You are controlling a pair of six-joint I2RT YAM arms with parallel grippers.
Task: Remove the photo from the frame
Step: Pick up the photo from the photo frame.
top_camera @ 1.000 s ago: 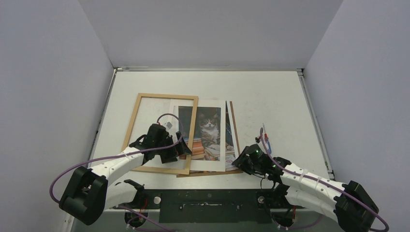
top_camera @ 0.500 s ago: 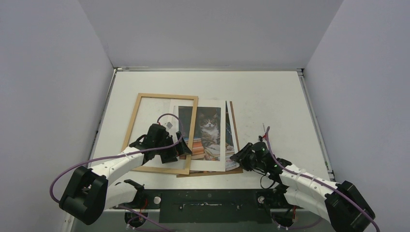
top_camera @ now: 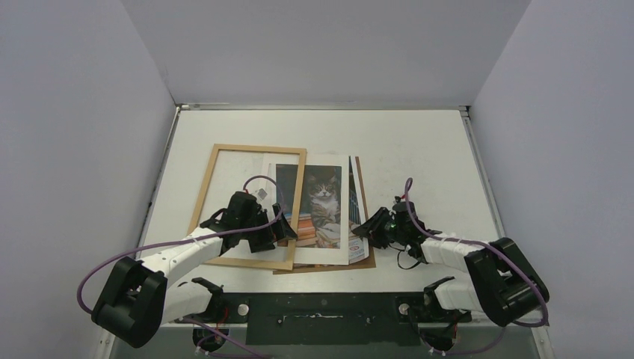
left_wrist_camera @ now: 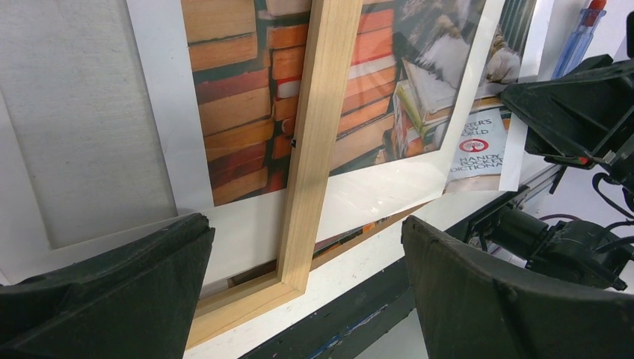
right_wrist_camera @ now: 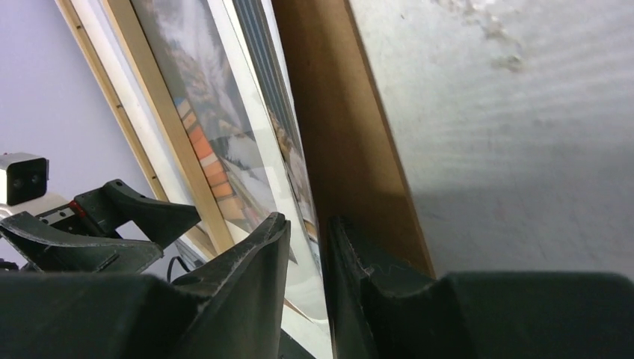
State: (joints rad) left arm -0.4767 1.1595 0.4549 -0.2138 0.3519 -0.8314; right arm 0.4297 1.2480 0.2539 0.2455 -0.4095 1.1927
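Observation:
The frame, thin light wood, lies flat on the table left of centre. Its right rail lies across the photo, a white-bordered cat print whose bookshelf part shows in the left wrist view. My left gripper hangs open just above the frame's near right corner, holding nothing. My right gripper sits low at the photo's near right corner. Its jaws stand narrowly apart with the sheet edges showing in the gap.
A second print and a brown backing board lie under the photo and stick out to its right. A blue pen lies right of the stack. Grey walls surround the white table.
The right arm has swung in, and its gripper has moved away from the table's near edge and farther onto the photo's near right corner. The left arm, the frame and the photo have not moved.

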